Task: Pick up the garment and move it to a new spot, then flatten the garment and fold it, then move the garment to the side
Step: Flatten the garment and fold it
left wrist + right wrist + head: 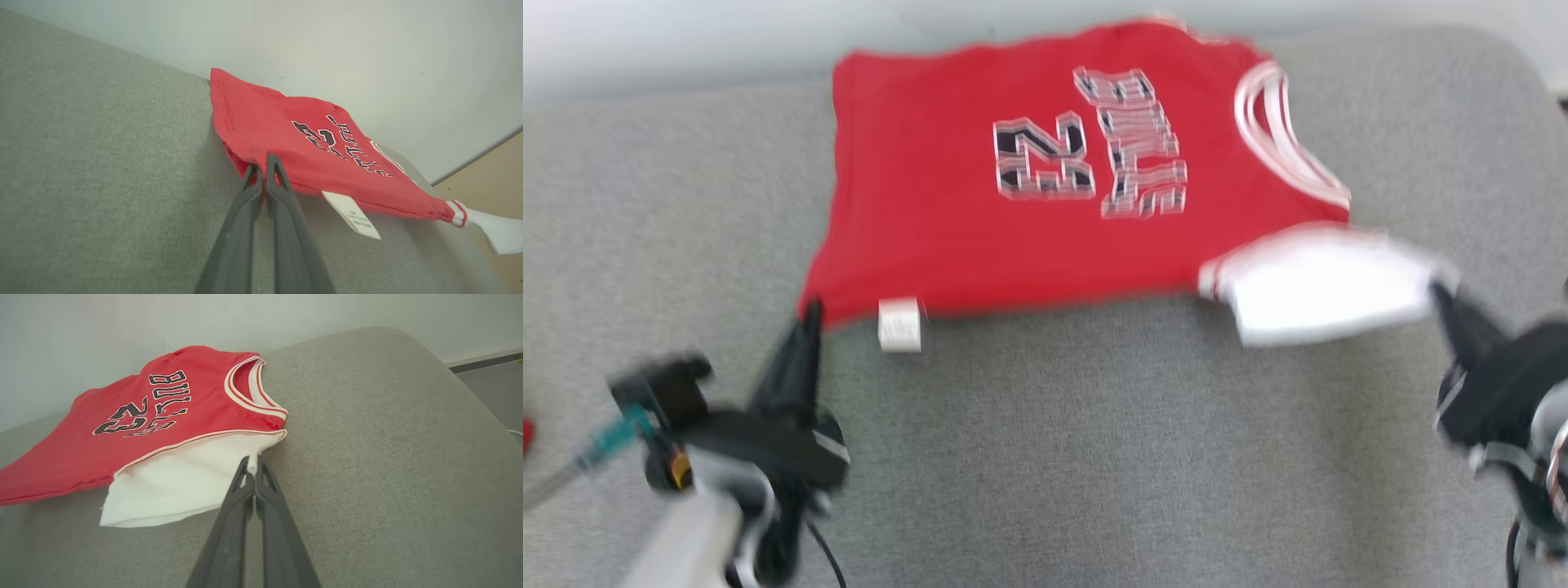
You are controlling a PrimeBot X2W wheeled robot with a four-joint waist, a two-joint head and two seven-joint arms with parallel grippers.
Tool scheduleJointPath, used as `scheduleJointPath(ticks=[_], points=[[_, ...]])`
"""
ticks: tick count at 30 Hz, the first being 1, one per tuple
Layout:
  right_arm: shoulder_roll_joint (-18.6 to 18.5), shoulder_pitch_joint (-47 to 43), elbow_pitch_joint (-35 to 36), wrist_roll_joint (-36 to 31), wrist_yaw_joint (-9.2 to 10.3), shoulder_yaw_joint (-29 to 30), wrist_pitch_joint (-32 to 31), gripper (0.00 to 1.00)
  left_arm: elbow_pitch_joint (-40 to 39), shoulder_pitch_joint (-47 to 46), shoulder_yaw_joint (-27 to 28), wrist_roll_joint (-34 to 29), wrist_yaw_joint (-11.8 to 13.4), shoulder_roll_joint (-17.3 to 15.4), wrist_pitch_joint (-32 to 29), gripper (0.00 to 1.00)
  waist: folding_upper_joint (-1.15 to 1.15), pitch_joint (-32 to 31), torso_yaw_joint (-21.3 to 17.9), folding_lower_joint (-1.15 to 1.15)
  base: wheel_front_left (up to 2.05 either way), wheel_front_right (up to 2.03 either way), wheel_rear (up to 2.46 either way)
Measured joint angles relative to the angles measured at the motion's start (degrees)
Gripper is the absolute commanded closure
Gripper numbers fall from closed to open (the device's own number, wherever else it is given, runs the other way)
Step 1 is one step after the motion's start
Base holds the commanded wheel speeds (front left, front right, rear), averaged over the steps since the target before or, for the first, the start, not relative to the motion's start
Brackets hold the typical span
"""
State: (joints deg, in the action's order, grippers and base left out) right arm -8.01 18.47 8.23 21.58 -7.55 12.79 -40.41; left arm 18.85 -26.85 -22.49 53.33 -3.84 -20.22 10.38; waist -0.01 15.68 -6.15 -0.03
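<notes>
The garment (1045, 171) is a red jersey with a black-and-white number and lettering, white-striped trim and a white sleeve (1327, 290). It is held stretched with its near side off the grey cushion, with a white tag (899, 324) hanging at its near edge. My left gripper (810, 314) is shut on the garment's (286, 134) near left corner; the left wrist view has its fingers (263, 171) pinching the red hem. At the garment's (163, 412) right end, my right gripper (1441, 294) is shut on the white sleeve's corner, the fingers (253, 467) pressed together on the cloth.
A grey upholstered surface (1094, 457) lies beneath everything, with bare fabric in front of the jersey. A pale wall (367, 49) rises just behind it. The cushion's rounded right end (429, 375) drops off to a floor beyond.
</notes>
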Motion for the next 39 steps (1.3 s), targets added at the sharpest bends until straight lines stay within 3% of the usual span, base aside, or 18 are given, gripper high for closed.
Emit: scheduleJointPath(ticks=[8,21,29,34,39], points=[[4.1,-10.9,2.8,-4.0,0.00,3.4,-4.1,1.00,-0.3,10.1,0.4,0.4,3.0,1.9,2.7,1.00,0.00,-5.4,1.0,0.01,0.00,0.00,0.00],[5.1,-23.4,4.6,-5.5,0.00,5.5,-15.9,1.00,-2.0,20.7,-1.3,0.3,5.9,2.1,2.9,1.00,0.01,-11.2,3.4,0.02,0.00,0.00,0.00],[5.1,-28.3,6.4,-5.1,0.00,6.0,-21.8,1.00,-2.7,25.1,-4.2,-1.1,9.0,0.0,-1.1,1.00,0.01,-12.7,3.9,0.02,0.00,0.00,0.00],[5.1,-29.2,7.1,-4.5,0.00,5.3,-21.3,1.00,-4.3,26.5,-5.5,-2.2,11.3,-1.6,-4.0,1.00,0.01,-12.8,4.0,0.03,0.00,0.00,0.00],[5.1,-27.0,7.0,-5.7,0.00,3.9,-17.1,1.00,-5.7,26.4,-5.3,-2.2,10.8,-1.6,-3.1,1.00,0.02,-12.5,4.5,0.03,0.00,0.00,0.00]])
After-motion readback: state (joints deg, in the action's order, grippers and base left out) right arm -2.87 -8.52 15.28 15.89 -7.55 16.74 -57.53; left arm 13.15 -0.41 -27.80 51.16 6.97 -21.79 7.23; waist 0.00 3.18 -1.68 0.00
